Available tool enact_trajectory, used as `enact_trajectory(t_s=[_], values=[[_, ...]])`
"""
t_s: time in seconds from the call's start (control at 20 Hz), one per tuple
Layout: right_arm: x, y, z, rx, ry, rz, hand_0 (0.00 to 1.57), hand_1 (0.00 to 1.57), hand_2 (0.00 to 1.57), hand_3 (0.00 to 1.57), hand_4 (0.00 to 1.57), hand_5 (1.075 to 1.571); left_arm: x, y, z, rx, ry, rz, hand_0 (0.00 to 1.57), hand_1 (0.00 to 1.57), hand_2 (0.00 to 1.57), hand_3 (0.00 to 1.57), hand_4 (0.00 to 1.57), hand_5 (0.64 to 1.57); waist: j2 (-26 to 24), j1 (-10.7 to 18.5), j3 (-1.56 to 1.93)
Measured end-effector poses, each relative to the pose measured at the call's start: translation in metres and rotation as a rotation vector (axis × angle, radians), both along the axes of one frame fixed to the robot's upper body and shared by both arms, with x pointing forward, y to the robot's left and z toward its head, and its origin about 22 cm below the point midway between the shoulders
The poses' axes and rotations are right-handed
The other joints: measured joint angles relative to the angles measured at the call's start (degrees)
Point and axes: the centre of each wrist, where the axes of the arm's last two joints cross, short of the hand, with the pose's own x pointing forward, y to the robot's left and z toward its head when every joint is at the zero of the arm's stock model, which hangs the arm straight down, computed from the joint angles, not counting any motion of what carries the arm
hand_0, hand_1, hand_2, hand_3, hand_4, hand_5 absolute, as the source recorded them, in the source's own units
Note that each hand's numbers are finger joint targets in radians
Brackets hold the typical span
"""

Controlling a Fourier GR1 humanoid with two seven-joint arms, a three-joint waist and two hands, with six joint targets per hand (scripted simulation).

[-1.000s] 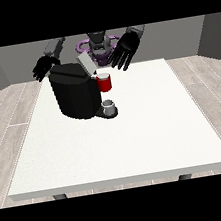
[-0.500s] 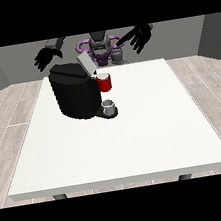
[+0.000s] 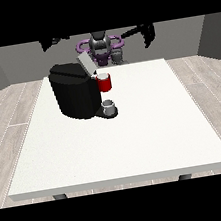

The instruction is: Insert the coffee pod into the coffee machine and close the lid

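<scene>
The hand at the view's right (image 3: pixel 146 32) hangs high above the far edge of the white bench (image 3: pixel 137 138), its fingers pointing down and relaxed, holding nothing. The hand at the view's left (image 3: pixel 52 41) is raised just as high, partly cut by the upper edge of the scene; whether its fingers are spread or curled I cannot tell. Below and between the two hands, nearer the one at the left, stands the black coffee machine (image 3: pixel 74 93) with its grey lid (image 3: pixel 86 64) tilted up. A red thing at the machine (image 3: pixel 104 82) sits on its front. Under that, a grey thing (image 3: pixel 109 105) rests on the machine's base.
</scene>
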Motion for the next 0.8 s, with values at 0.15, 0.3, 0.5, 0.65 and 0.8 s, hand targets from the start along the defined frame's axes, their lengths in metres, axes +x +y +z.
enact_trajectory(t_s=[0.15, 0.3, 0.5, 0.65, 0.8], values=[[0.004, 0.002, 0.01, 0.003, -0.023, 0.037, 0.0, 0.0, 0.0, 0.0, 0.0, 1.571, -0.011, -0.001, -0.013, -0.051, 0.021, 0.015, 0.0, 0.0, 0.0, 0.0, 0.0, 1.571, -0.3, 1.42, 0.02], [0.008, 0.006, 0.018, -0.018, -0.023, 0.071, 0.0, 0.0, 0.0, 0.0, 0.0, 1.571, -0.02, -0.003, -0.023, -0.103, 0.037, 0.008, 0.0, 0.0, 0.0, 0.0, 0.0, 1.571, -0.57, 3.63, 0.03], [0.016, 0.001, 0.025, -0.057, -0.019, 0.091, 0.0, 0.0, 0.0, 0.0, 0.24, 1.571, -0.033, -0.007, -0.033, -0.169, 0.053, -0.01, 0.0, 0.0, 0.0, 0.0, 0.03, 1.571, -0.55, 6.82, 0.03], [0.02, 0.011, 0.029, -0.075, -0.023, 0.12, 0.0, 0.0, 0.0, 0.0, 0.0, 1.571, -0.041, -0.011, -0.035, -0.201, 0.059, -0.005, 0.0, 0.0, 0.0, 0.0, 0.0, 1.571, -0.05, 7.56, 0.04], [0.022, 0.012, 0.027, -0.084, -0.028, 0.139, 0.0, 0.0, 0.0, 0.0, 0.0, 1.571, -0.047, -0.007, -0.03, -0.216, 0.04, -0.003, 0.0, 0.0, 0.0, 0.0, 0.22, 1.571, 1.24, 8.08, 0.04]])
